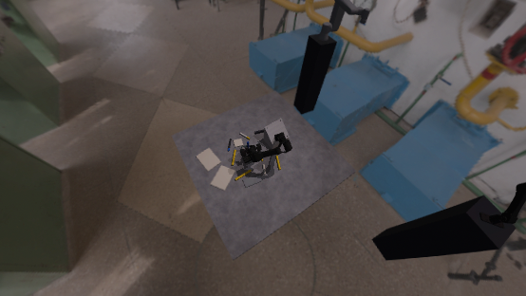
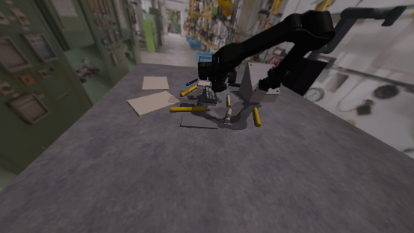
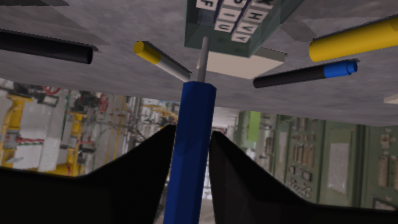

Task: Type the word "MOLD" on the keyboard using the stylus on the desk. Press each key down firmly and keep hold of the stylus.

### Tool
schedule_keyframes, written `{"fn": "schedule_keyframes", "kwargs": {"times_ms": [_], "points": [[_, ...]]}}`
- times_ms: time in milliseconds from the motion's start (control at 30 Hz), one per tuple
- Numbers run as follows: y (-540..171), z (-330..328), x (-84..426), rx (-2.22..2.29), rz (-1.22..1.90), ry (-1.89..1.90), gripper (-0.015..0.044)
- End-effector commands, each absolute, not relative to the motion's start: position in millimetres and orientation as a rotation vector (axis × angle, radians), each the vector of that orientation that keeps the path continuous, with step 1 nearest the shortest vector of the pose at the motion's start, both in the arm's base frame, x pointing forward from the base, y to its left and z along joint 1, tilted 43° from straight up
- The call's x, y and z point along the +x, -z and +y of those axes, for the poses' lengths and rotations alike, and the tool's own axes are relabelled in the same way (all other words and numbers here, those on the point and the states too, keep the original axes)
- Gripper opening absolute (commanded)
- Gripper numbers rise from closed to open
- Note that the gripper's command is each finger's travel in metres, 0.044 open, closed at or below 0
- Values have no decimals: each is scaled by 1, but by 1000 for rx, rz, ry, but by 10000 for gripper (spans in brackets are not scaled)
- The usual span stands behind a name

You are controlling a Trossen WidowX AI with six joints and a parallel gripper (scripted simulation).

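Wrong key looms for the stylus!
Jaws, nearly closed, grip its blue barrel; the tip hangs over the keyboard's near edge, top centre of the wrist view. Drifting aim could strike a neighbour; hard pressing might twist the barrel.
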State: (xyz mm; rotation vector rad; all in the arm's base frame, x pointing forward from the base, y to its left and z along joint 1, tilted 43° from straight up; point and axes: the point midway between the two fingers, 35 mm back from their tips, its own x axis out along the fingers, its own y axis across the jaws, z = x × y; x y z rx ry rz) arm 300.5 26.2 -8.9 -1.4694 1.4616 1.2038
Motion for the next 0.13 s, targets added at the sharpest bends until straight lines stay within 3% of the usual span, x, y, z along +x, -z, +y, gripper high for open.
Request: {"fn": "schedule_keyframes", "kwargs": {"times_ms": [0, 100], "points": [[9, 26, 301, -1468, 1462, -1202, 81], [9, 26, 301, -1468, 1462, -1202, 81]]}}
